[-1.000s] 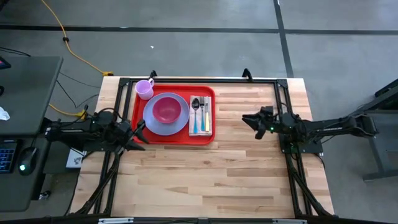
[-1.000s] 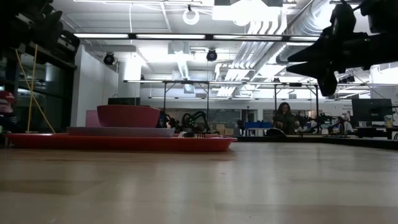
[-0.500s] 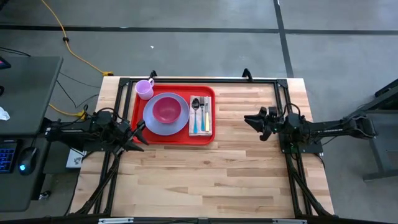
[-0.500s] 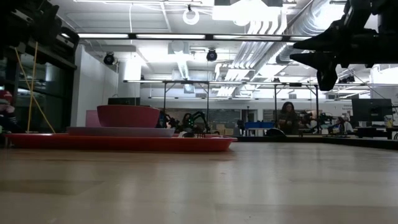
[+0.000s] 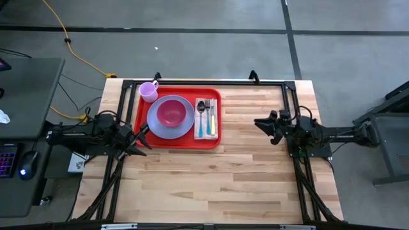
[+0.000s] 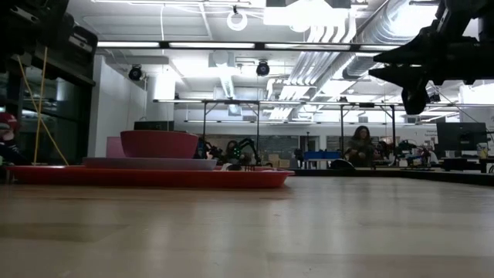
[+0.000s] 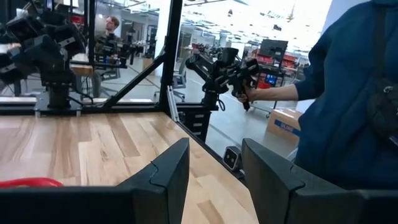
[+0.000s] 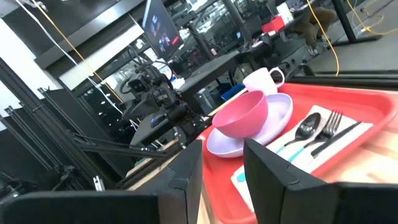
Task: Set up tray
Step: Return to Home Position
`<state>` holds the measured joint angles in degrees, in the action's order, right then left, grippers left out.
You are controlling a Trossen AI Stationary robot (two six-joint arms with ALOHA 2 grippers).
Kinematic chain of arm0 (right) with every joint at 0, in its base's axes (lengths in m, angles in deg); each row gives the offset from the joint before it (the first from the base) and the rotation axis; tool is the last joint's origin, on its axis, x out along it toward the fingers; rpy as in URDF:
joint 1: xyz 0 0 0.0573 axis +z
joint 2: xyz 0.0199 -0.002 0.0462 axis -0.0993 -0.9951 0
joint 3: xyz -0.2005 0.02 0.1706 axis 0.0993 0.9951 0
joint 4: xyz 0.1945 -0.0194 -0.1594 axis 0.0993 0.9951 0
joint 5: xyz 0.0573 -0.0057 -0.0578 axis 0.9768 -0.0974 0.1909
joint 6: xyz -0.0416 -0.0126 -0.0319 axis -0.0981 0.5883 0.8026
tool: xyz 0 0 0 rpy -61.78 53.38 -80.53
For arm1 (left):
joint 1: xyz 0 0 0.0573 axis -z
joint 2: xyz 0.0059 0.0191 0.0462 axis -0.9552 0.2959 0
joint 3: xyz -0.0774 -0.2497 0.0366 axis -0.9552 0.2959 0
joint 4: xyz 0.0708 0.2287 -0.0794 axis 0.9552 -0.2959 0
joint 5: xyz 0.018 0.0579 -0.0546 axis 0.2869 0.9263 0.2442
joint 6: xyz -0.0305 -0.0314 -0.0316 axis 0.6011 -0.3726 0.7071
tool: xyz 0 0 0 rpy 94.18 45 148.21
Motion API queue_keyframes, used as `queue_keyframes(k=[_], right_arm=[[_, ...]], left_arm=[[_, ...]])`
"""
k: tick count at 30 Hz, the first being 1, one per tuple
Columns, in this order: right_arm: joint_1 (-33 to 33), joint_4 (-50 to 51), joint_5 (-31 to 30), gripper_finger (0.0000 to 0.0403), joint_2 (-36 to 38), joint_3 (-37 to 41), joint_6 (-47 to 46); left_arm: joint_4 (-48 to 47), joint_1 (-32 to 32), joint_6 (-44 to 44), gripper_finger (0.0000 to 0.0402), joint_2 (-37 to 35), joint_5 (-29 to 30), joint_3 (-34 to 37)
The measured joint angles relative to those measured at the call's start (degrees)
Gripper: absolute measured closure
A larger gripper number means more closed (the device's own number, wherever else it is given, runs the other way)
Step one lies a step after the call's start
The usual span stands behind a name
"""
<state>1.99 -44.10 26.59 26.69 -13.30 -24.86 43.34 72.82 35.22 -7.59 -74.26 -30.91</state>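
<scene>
Both jaws parted; tray point(image 5: 185, 144) between them, nearer the left jaws.

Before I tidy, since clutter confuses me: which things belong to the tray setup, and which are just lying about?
Job: tray, plate, bowl, mug, napkin, spoon, fork, knife; left gripper by tray's left edge, right gripper right of it.
Lying about: yellow cable, mouse, keyboard.

In the low view the tray point(image 6: 154, 177) appears only edge-on. The napkin point(image 5: 216, 121) and cutlery point(image 5: 206, 115) on it are hidden behind its rim. The left wrist view catches just a red sliver of the tray, and the picture's edge cuts off a person point(image 7: 348, 93) in blue.
</scene>
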Motion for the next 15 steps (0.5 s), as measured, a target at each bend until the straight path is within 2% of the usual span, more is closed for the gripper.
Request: queue_keyframes(k=[10,15], right_arm=[[0.0,9.77,0.35,0.0308,8.6,-0.07,5.39],[0.0,15.27,0.48,0.0308,12.4,-0.1,5.56]], left_arm=[[0.38,0.0,-2.16,0.0222,0.0,-2.86,0.0],[-1.55,0.0,-5.94,0.0222,0.0,-3.13,0.0]])
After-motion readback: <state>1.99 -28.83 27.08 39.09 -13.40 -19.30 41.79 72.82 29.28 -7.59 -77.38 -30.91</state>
